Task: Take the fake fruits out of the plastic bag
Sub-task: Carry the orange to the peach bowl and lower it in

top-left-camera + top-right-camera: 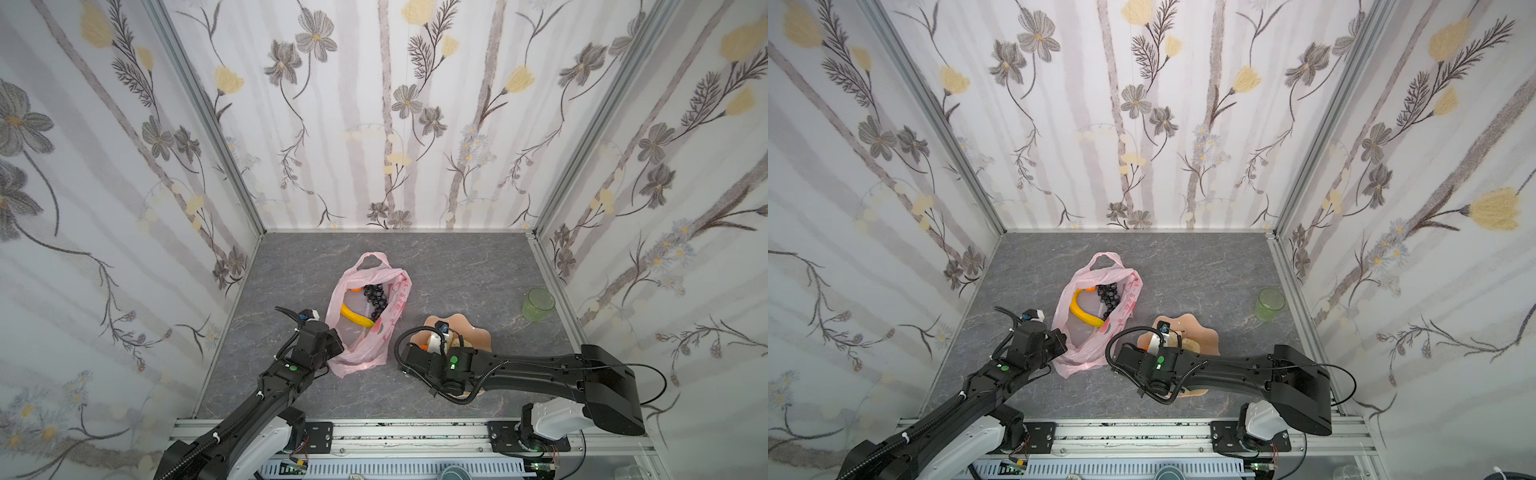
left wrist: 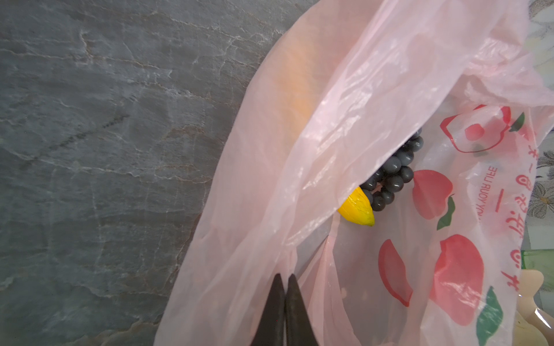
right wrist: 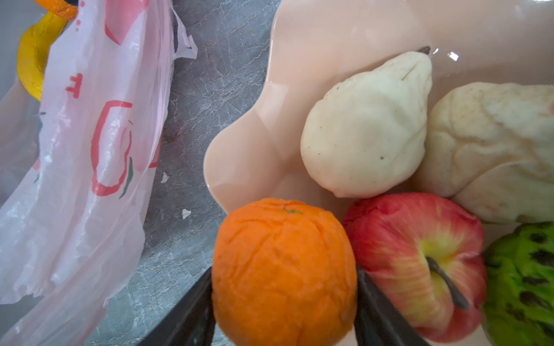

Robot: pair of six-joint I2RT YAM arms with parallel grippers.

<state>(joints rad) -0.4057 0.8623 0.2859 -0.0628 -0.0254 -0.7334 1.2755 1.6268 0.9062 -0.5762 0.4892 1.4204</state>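
Observation:
The pink plastic bag (image 1: 395, 307) (image 1: 1129, 299) lies mid-table with its mouth open. Inside it show a yellow banana (image 1: 355, 316) (image 2: 358, 209), a dark grape bunch (image 1: 376, 299) (image 2: 392, 176) and an orange (image 1: 356, 287). My left gripper (image 2: 284, 277) is shut on the bag's near edge, where the film gathers at its tips. My right gripper (image 3: 284, 269) holds another orange (image 3: 281, 239) at the rim of the peach plate (image 3: 299, 75), a finger against each side. On the plate lie a red apple (image 3: 413, 254), a green fruit (image 3: 521, 284) and two pale beige fruits (image 3: 365, 128) (image 3: 491, 143).
A green translucent cup (image 1: 538, 304) (image 1: 1270, 304) stands at the right, near the side wall. The peach plate (image 1: 473, 332) sits right of the bag, half under my right arm. Papered walls close in the grey stone-look table on three sides.

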